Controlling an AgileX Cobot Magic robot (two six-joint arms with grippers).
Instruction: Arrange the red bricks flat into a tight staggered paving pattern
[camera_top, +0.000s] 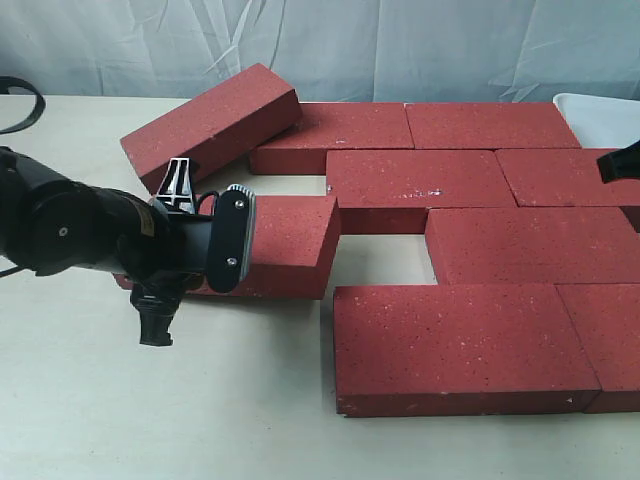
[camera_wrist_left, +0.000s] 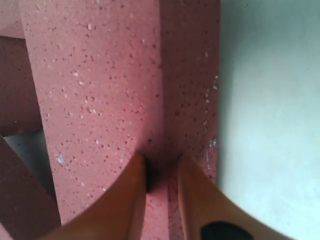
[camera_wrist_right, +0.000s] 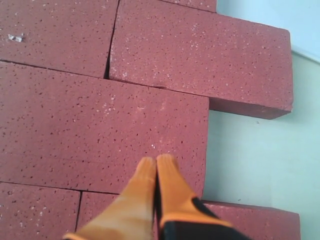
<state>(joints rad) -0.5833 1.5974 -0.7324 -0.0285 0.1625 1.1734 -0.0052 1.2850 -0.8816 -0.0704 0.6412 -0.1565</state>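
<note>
Several red bricks (camera_top: 420, 178) lie flat in staggered rows on the pale table (camera_top: 200, 400). One brick (camera_top: 285, 240) sits left of the rows, with a gap beside it. My left gripper (camera_wrist_left: 161, 160) is near its middle, jaws a little apart, both tips touching the brick (camera_wrist_left: 100, 90) along its long edge; in the exterior view the wrist (camera_top: 228, 240) hides the fingers. Another brick (camera_top: 210, 122) leans tilted at the back left, one end up on a laid brick. My right gripper (camera_wrist_right: 157, 161) is shut and empty, well above a laid brick (camera_wrist_right: 100, 130); it shows at the right edge (camera_top: 608, 165).
A white container (camera_top: 600, 112) stands at the back right, next to the rows. Bare table (camera_top: 385, 258) shows in the gap between the left brick and the third row. A dark cable (camera_top: 22, 105) loops at the far left. A pale curtain hangs behind.
</note>
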